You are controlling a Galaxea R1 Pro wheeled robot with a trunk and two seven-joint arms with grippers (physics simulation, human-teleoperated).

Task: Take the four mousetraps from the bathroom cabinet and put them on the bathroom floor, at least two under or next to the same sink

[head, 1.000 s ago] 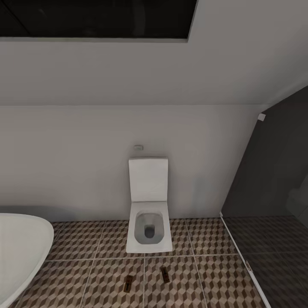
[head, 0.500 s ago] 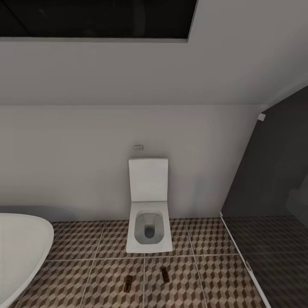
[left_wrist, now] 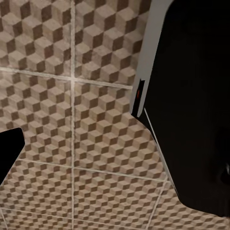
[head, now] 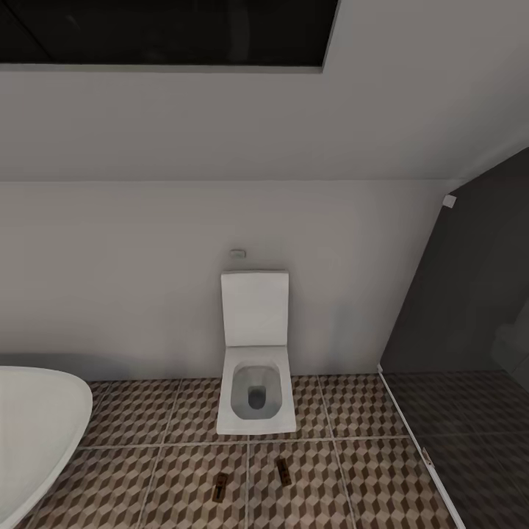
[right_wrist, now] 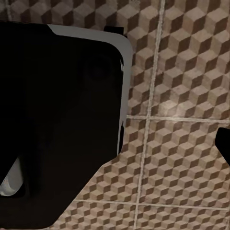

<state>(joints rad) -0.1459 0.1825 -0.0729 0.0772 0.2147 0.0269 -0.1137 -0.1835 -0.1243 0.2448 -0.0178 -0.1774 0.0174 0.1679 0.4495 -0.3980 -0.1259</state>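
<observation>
While the head camera is looking forward at a white wall, two mousetraps are lying on the bathroom floor [head: 147, 470] in front of the square white toilet [head: 256, 382]. The left mousetrap [head: 220, 486] is resting just left of a grout line, and the right mousetrap [head: 282, 470] is sitting just right of that same line, a little nearer the toilet's front edge. Both are lying flat and apart from each other, neither touching the toilet. At the floor's left edge the curved rim of a white bathtub [head: 37, 426] is showing, well apart from the traps. Along the floor's right edge a dark glass panel [head: 470, 353] is standing, with a pale strip at its foot.

In the left wrist view the cube-patterned tiles are spreading beneath a large black body with a grey edge [left_wrist: 191, 105], and a dark shape is poking in at one corner [left_wrist: 8, 151]. In the right wrist view a similar black body with a grey rim [right_wrist: 62, 120] is covering much of the tiles, and a dark tip [right_wrist: 224, 143] is showing at the edge. Whether either arm's fingers are spread or closed, I cannot tell from these pictures.
</observation>
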